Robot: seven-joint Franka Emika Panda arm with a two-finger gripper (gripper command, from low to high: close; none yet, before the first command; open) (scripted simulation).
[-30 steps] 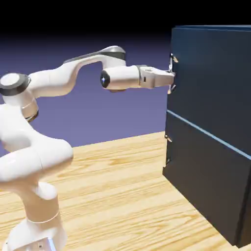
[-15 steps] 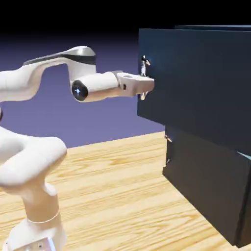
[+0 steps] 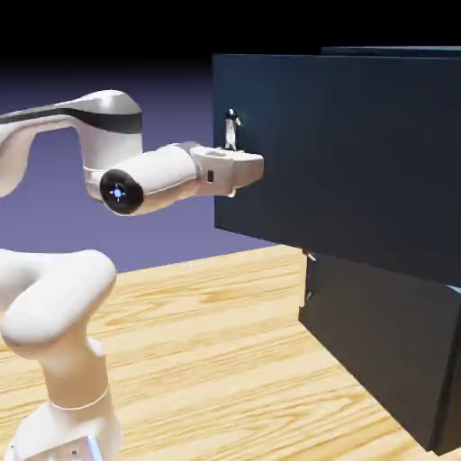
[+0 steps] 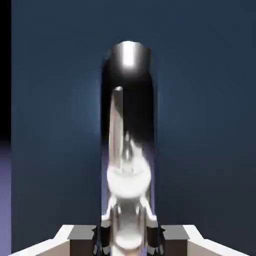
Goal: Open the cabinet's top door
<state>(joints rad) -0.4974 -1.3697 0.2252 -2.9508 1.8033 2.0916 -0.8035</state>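
Note:
The tall navy cabinet (image 3: 396, 360) stands at the exterior view's right. Its top door (image 3: 360, 162) is swung out from the cabinet body, its free edge well left of the lower door (image 3: 378, 351). The silvery bar handle (image 3: 231, 126) pokes up just above my gripper (image 3: 241, 160), which is shut on the handle's lower part. In the hand view the handle (image 4: 127, 125) rises as a shiny vertical bar against the door's blue panel (image 4: 210, 125), and my gripper (image 4: 127, 237) clamps its base between the grey fingertips (image 4: 82, 240).
The wooden table (image 3: 198, 342) stretches under the arm and up to the cabinet's foot. The lower door stays flush, with its own small handle (image 3: 310, 270) at its left edge. My arm's elbow (image 3: 112, 112) is folded back at the left.
The top door has swung out steadily to the exterior view's left, drawn by the gripper on its handle. The arm has folded back, and the hand has dropped slightly.

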